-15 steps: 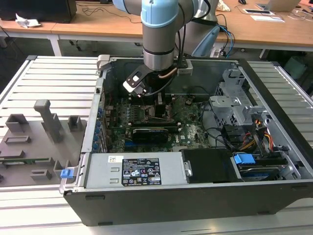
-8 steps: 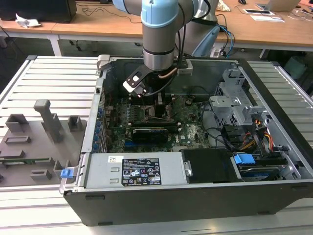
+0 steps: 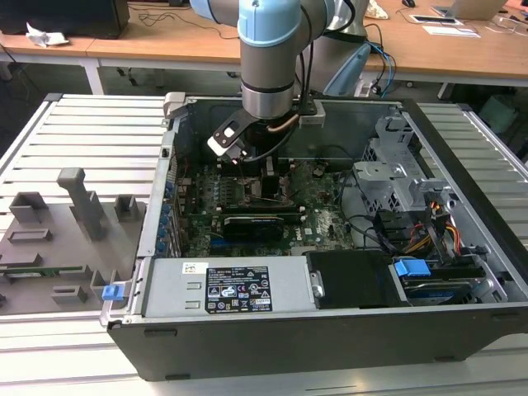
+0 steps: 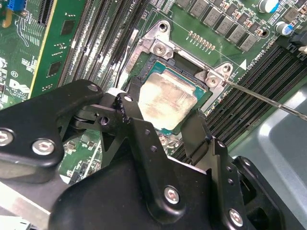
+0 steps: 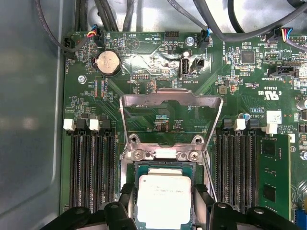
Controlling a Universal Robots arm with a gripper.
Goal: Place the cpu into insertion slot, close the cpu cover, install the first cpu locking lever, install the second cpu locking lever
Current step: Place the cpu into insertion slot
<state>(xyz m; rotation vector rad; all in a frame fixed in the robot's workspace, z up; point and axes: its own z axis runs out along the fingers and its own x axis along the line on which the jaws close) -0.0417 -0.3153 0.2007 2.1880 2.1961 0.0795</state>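
The cpu (image 5: 164,191) (image 4: 165,103), a silver-topped square chip, lies in the insertion slot (image 5: 165,154) (image 4: 160,48) on the green motherboard (image 3: 326,216). My gripper (image 5: 164,200) (image 4: 162,117) reaches down into the computer case (image 3: 268,173), with its black fingers (image 5: 128,196) open at two opposite sides of the chip. The cpu cover (image 5: 170,99), a metal frame with a large cut-out, stands swung up and open behind the slot. A thin locking lever (image 4: 268,98) sticks out free from the slot's corner.
Long black RAM slots (image 5: 91,167) (image 5: 235,167) flank the socket on both sides. A black graphics card (image 3: 260,223) lies across the board. Cables (image 3: 429,235) and a drive cage (image 3: 396,169) sit at the exterior view's right. A grey fixture tray (image 3: 66,223) rests outside the case.
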